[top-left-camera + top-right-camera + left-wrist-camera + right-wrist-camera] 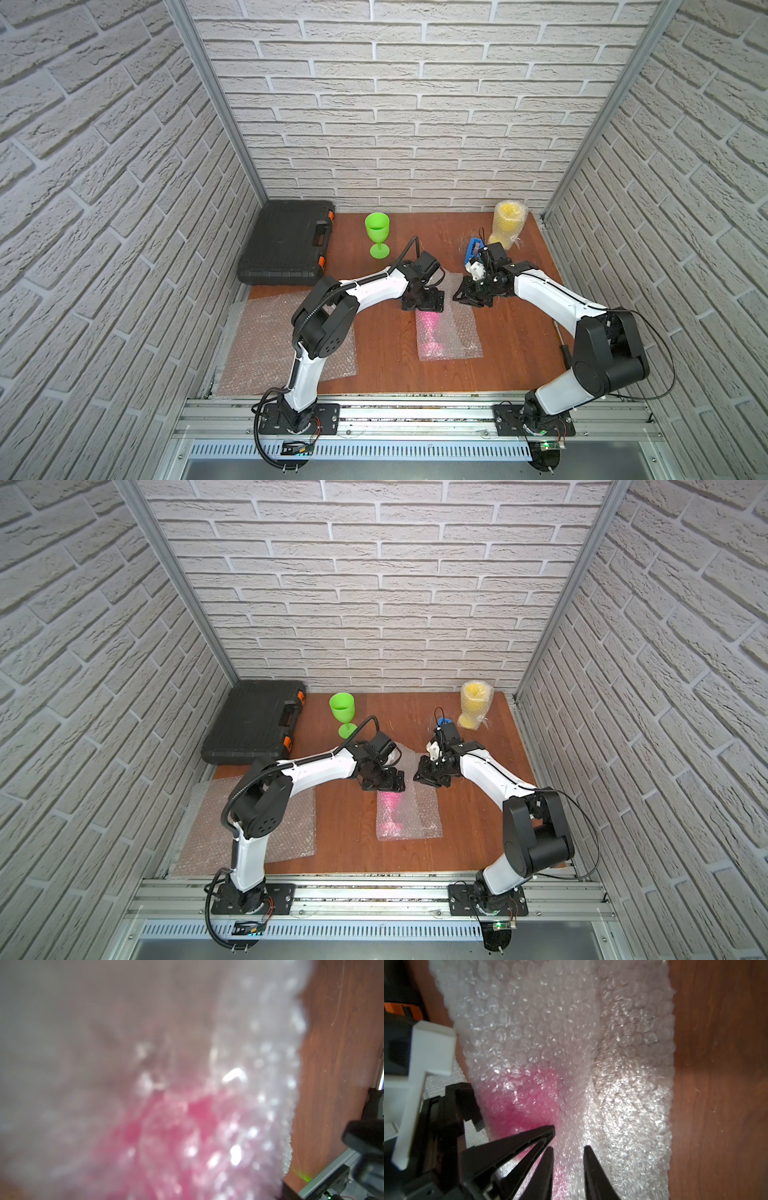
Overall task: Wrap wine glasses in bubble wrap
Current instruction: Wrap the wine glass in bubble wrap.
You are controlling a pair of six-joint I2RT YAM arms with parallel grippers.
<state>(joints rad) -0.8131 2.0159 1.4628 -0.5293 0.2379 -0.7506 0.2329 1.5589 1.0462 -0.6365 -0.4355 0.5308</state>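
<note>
Both at far end of folded clear bubble wrap sheet (461,336): right gripper (568,1148) slightly parted over it, left gripper (423,302) opening unclear. Lengthwise beneath, running from both toward near end: hot pink plastic goblet (432,328).

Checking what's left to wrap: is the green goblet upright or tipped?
Upright: the green goblet stands on its round foot, rim up, in both top views.

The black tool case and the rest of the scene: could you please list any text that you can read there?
No text can be read. The black tool case shows no legible lettering; marks on the small black module on the front rail are too small to read.
</note>
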